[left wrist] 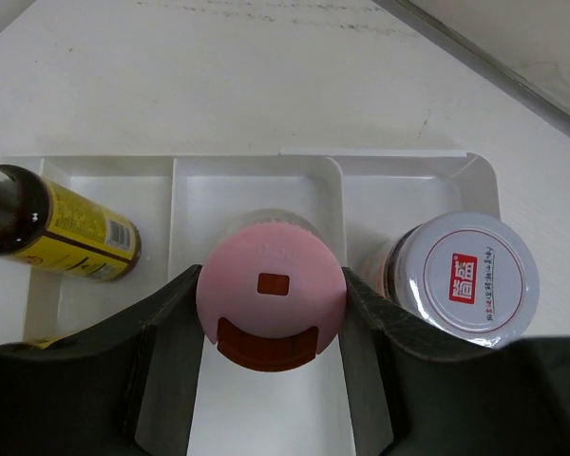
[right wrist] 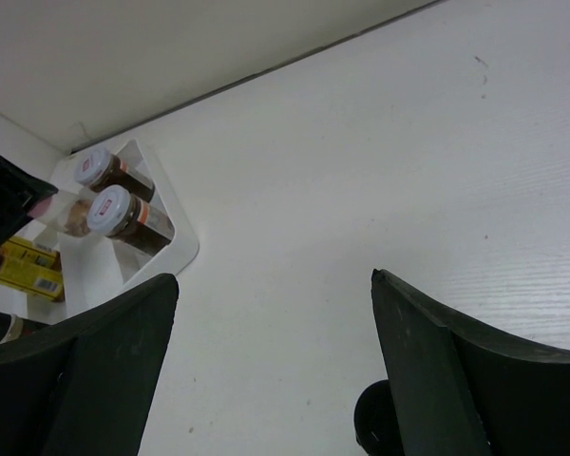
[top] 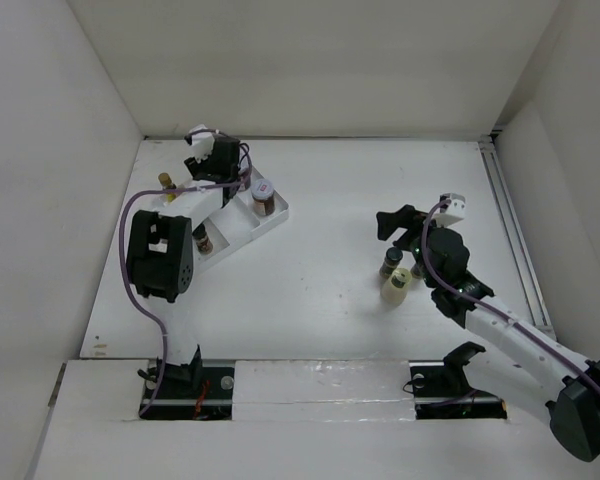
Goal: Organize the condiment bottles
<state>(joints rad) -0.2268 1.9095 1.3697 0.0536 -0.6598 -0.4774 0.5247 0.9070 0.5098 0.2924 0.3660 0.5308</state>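
1. Left jaws: opening around the pink-capped bottle (left wrist: 271,285). The cap is between the dark fingers (left wrist: 171,328). The bottle is stood upright in the middle compartment of the white divided tray (left wrist: 399,158).

2. Tray contents, as seen in the left wrist view: a yellow-labelled bottle (left wrist: 62,233) is stood upright in the compartment to the left of the pink-capped bottle. A brown jar with a silvery lid (left wrist: 470,277) is stood upright in the compartment to its right. In the right wrist view a second silvery-lidded jar (right wrist: 99,167) is seen just beside the first in that end compartment.

3. Tray position: the tray is set at an angle on the far left part of the desk (top: 330,310), below the left arm (top: 160,255).

4. Right jaws: open, with nothing between them. The two fingers (right wrist: 76,380) are spread wide above bare desk surface, well apart from the tray.

5. Bottles outside the tray: a cream-capped bottle (top: 397,286) and a small brown jar (top: 391,262) are stood close together on the right half of the desk, just beside the right arm (top: 500,330). A third bottle (top: 417,270) is partly covered by that arm, so its type cannot be told.
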